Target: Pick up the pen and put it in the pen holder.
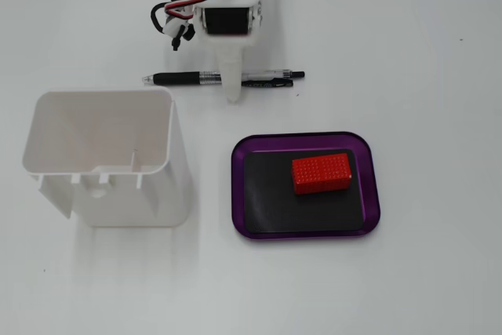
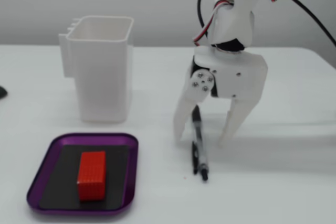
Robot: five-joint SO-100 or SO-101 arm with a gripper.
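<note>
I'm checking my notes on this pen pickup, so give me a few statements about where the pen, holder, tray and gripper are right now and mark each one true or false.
1. The pen lies flat on the table. True.
2. The gripper is shut on the pen. False: its fingers are spread, one on each side of the pen.
3. The pen holder already contains the pen. False: nothing shows inside it.
4. A red block sits in the purple tray. True.
5. The holder lies on its side. False: it stands upright.
</note>
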